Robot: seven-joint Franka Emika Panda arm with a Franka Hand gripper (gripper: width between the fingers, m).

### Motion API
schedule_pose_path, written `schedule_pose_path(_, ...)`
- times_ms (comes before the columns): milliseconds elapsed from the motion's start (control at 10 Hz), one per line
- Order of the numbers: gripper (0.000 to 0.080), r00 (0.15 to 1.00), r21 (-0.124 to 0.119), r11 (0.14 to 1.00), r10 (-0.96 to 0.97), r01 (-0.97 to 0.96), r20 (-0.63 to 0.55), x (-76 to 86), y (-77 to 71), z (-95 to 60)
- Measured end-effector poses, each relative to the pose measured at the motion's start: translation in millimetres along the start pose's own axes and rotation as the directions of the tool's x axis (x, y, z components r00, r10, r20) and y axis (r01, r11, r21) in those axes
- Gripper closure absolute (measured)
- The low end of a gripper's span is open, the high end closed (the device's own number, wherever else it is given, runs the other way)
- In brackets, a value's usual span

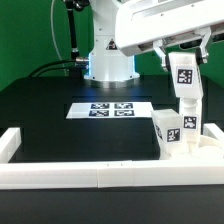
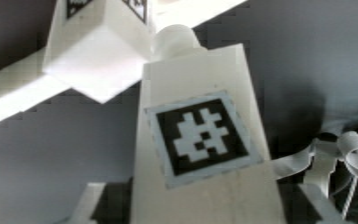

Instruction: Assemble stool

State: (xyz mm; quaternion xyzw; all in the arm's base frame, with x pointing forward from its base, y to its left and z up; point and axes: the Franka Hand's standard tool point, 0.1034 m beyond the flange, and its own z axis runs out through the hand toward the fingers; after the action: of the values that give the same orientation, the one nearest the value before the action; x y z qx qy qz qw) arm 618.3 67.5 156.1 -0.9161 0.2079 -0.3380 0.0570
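The claw (image 1: 183,57) is closed on the upper end of one stool leg (image 1: 185,98), its fingers narrowly parted on either side of the tagged block and holding it upright over the front corner of the surface (image 1: 60,135) at the exterior view's right. In the wrist view this leg (image 2: 194,130) fills the centre, its tag facing the camera. The other legs (image 1: 166,131) stand just beside its lower end in that same corner, against the white border rail (image 1: 100,172); whether they touch it I cannot tell.
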Motion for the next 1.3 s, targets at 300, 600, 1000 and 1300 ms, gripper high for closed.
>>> schedule_pose_path(300, 0.0474, 0.999, 0.053, 0.998, -0.044, 0.044, 0.006, 12.1, 4.5, 5.3)
schedule_pose_path(600, 0.0474, 0.999, 0.073, 0.997, -0.011, 0.008, 0.032, 10.2, -4.2, 9.9)
schedule_pose_path(1000, 0.0474, 0.999, 0.068, 0.998, -0.010, 0.007, 0.040, 2.2, -3.0, 12.8)
schedule_pose_path(1300, 0.0474, 0.996, 0.067, 0.998, 0.015, -0.021, 0.089, -26.8, -20.5, 22.6)
